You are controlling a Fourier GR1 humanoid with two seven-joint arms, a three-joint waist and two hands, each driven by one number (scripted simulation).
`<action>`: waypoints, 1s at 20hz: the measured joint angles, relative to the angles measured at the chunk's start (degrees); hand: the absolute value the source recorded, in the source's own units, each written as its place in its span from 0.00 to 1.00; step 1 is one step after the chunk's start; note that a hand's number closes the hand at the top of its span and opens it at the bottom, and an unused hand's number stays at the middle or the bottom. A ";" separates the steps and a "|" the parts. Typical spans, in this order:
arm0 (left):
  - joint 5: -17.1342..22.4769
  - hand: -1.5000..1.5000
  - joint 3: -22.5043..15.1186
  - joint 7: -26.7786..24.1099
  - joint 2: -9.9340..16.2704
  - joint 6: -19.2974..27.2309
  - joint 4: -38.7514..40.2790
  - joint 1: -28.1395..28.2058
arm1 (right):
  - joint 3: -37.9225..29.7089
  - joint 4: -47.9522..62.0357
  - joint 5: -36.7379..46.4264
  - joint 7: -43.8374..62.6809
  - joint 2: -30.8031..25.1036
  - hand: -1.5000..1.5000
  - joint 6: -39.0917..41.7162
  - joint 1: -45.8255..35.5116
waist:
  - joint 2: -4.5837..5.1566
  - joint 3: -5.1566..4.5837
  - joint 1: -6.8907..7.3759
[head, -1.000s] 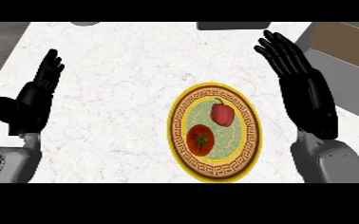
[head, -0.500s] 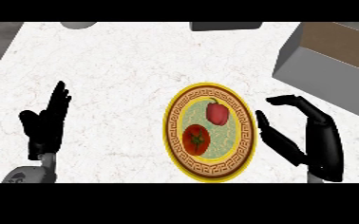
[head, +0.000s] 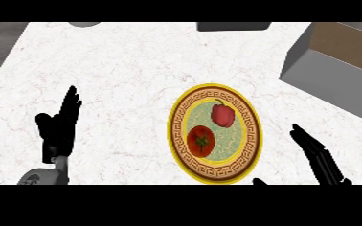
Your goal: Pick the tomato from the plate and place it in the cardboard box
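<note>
— Two red items on one plate [head: 249,124]: tomato [head: 201,141] nearer, pepper [head: 222,114] beyond it, apart. One cardboard box [head: 326,62], far right.

— Hands?

— Left hand [head: 60,129] open, fingers up, low left. Right hand [head: 318,157] open, just right of the plate, holding nothing.

— Surface?

— White marbled worktop [head: 134,67]; two grey objects at its far edge.

The tabletop [head: 134,67] is white marble with faint reddish veining. A yellow plate [head: 215,133] with a brown patterned rim lies on it right of centre, near the front. A cardboard box [head: 326,62] stands at the far right. Two grey things sit cut off along the far edge.
</note>
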 measured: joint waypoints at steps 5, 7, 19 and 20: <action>-0.74 0.50 -0.32 -0.33 -0.85 -0.15 1.01 -0.82 | 4.72 -10.81 9.59 14.27 0.24 0.00 10.44 3.24 | 0.15 0.00 0.81; -0.67 0.50 -0.41 0.08 -0.83 -0.47 0.34 -0.43 | 7.56 -12.34 12.72 19.15 0.66 0.00 14.81 2.82 | 0.15 -0.01 1.17; -1.40 0.50 0.79 -1.00 -1.62 -1.95 1.91 -1.27 | 19.42 -10.30 25.09 47.30 12.60 0.00 41.86 -14.17 | 0.27 0.09 1.88; -1.48 0.50 1.01 -0.92 -1.81 -1.93 2.58 -1.89 | 19.73 -9.48 24.81 48.99 13.27 0.00 43.15 -15.70 | 0.30 0.10 1.87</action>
